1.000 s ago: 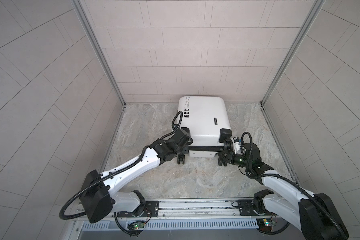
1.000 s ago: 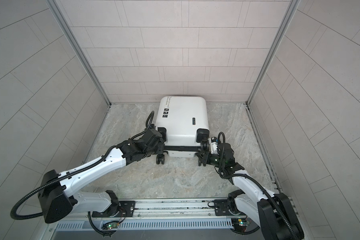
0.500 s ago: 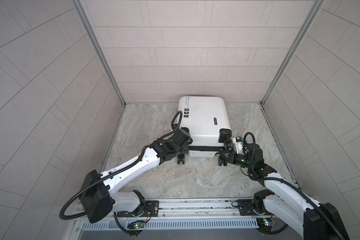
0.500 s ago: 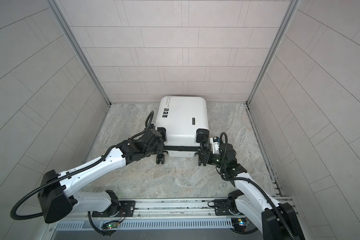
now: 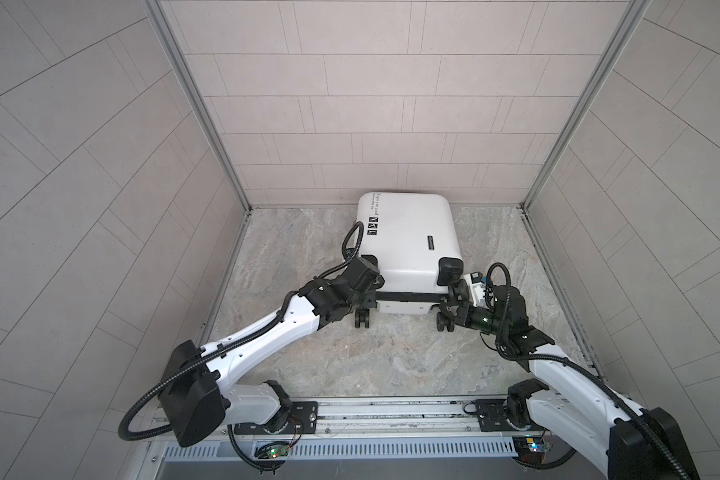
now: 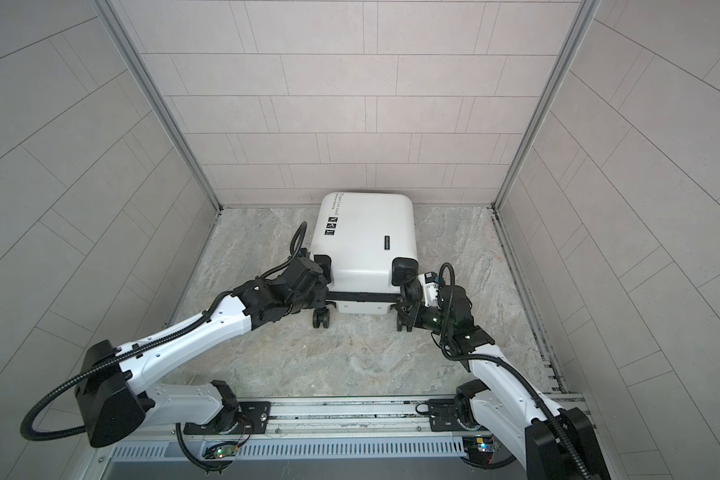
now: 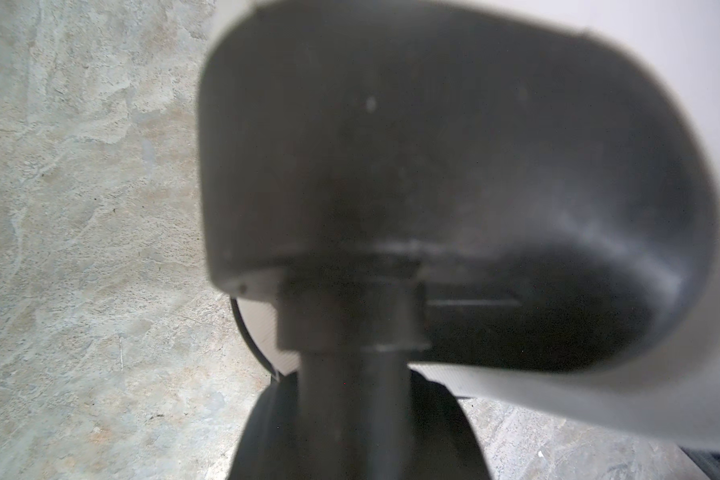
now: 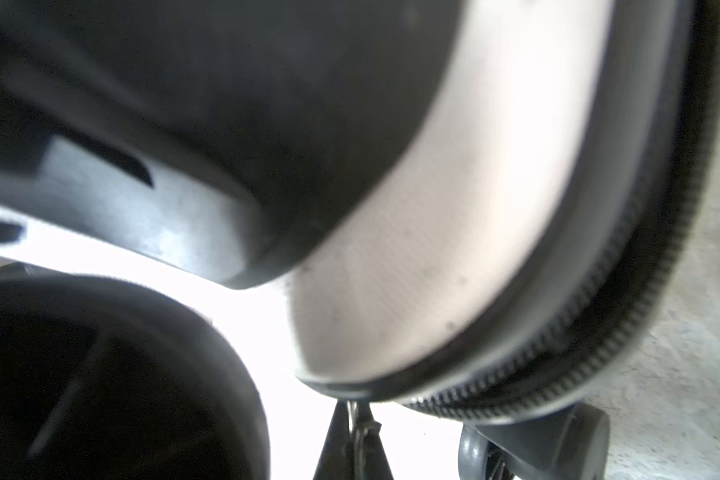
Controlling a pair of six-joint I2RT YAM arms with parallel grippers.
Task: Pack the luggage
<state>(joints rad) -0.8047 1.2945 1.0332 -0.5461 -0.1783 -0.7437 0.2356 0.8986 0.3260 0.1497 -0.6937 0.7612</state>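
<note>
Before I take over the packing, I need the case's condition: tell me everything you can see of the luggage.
The luggage is a small white hard-shell suitcase, lying flat and closed on the stone-look floor near the back wall, black wheels toward the robot. Black zipper band, wheel housings, lettering, stickers. The left tool sits at its near-left corner, grip unclear; the right tool is shut, seemingly pinching the zipper pull.

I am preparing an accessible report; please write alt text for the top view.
A closed white suitcase lies flat on a marbled surface by the back wall, wheels toward the camera. The left end effector is at its near left corner, the right end effector at its near right corner.
</note>
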